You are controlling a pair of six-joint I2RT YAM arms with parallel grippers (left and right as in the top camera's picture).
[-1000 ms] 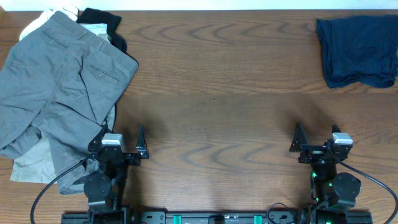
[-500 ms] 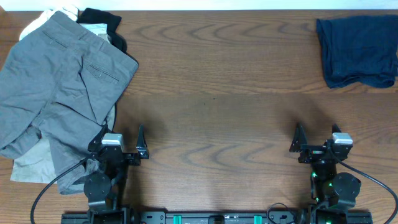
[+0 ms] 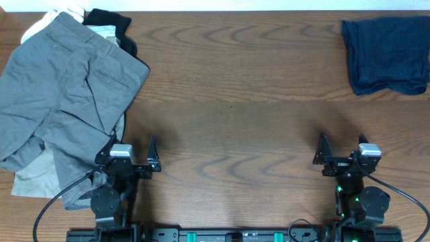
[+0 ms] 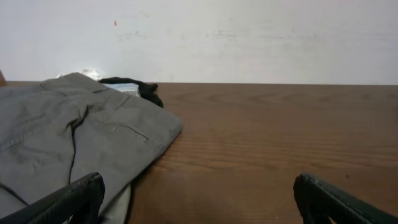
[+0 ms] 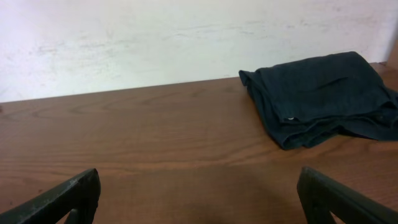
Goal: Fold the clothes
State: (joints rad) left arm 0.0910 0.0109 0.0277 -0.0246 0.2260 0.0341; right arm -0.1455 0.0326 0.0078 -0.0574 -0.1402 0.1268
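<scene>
Two hands: both sit at the near edge of the bench (image 3: 235, 87), empty, touching nothing.
Right hand (image 3: 342, 153): fingers spread wide, nothing between them; its own camera shows only bare wood in the gap.
Left hand (image 3: 127, 151): also spread wide and holding nothing, with the edge of the grey shorts (image 3: 60, 101) just beside its outer finger.
Task's thing: navy shorts (image 3: 386, 54) lie in the far right corner of the bench, a compact folded bundle partly cut by the picture's edge.
Direction from the right hand: ahead and off to its right, well apart; in the right wrist view the navy shorts (image 5: 317, 96) sit right of centre near the back wall.
Long axis: hard to call on so compact a bundle; it looks a little wider across the bench than deep, with a small pale button at its near left edge.
Nearer arm: the right one, plainly; the left would have to cross the whole bench.
Not the task's: the grey shorts, spread over paler and black garments (image 3: 111, 20) at far left.
Likely next need: the right arm reaching forward and rightward, probably dragging the bundle toward the open middle.
</scene>
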